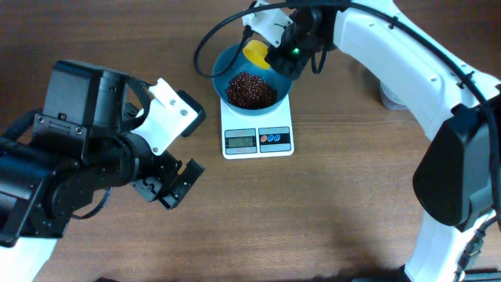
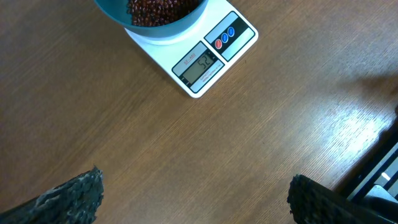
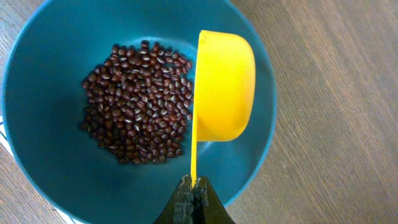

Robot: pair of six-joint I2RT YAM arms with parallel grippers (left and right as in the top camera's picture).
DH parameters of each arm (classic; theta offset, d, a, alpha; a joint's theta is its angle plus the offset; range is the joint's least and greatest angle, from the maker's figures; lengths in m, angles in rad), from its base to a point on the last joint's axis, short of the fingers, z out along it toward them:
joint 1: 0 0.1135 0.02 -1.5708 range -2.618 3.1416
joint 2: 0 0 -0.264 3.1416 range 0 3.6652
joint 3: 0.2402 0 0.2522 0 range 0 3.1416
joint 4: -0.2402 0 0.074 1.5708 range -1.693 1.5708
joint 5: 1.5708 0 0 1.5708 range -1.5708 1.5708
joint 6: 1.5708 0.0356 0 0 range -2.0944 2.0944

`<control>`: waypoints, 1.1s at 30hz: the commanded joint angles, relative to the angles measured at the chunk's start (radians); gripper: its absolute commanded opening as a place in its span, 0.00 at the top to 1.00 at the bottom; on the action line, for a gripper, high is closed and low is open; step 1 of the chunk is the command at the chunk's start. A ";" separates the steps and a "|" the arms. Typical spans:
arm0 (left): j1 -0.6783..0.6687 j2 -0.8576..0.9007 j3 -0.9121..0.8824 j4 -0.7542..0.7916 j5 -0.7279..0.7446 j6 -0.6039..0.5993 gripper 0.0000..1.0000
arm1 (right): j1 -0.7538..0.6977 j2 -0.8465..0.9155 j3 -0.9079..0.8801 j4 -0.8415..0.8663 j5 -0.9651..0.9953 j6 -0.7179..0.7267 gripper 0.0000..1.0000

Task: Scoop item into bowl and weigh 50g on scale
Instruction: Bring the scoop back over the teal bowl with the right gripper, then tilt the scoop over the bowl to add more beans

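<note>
A teal-blue bowl [image 1: 232, 64] holding a heap of dark red-brown beans [image 1: 250, 89] stands on the white scale [image 1: 257, 141]. The scale display [image 2: 199, 65] is lit beside its red and blue buttons. My right gripper [image 1: 283, 48] is shut on the thin handle of a yellow scoop [image 3: 225, 87], which is turned on its side over the bowl's far part, above the beans [image 3: 137, 102] and the bowl's inside [image 3: 50, 87]; my fingers [image 3: 193, 190] show at the bottom of the right wrist view. My left gripper [image 1: 168, 184] is open and empty over bare table, to the left of and nearer than the scale; its fingertips [image 2: 196, 199] are wide apart.
A grey round object [image 1: 391, 95] sits behind my right arm at the back right. Wooden tabletop [image 2: 249, 143] spreads in front of the scale.
</note>
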 commanded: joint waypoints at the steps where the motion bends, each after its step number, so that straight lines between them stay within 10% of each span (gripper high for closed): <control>1: 0.003 -0.001 0.006 0.002 0.014 0.009 0.01 | 0.021 0.024 -0.008 0.009 0.038 -0.001 0.96; 33: 0.003 -0.001 0.006 0.002 0.014 0.009 0.01 | 0.066 0.074 -0.056 0.025 0.120 0.008 0.96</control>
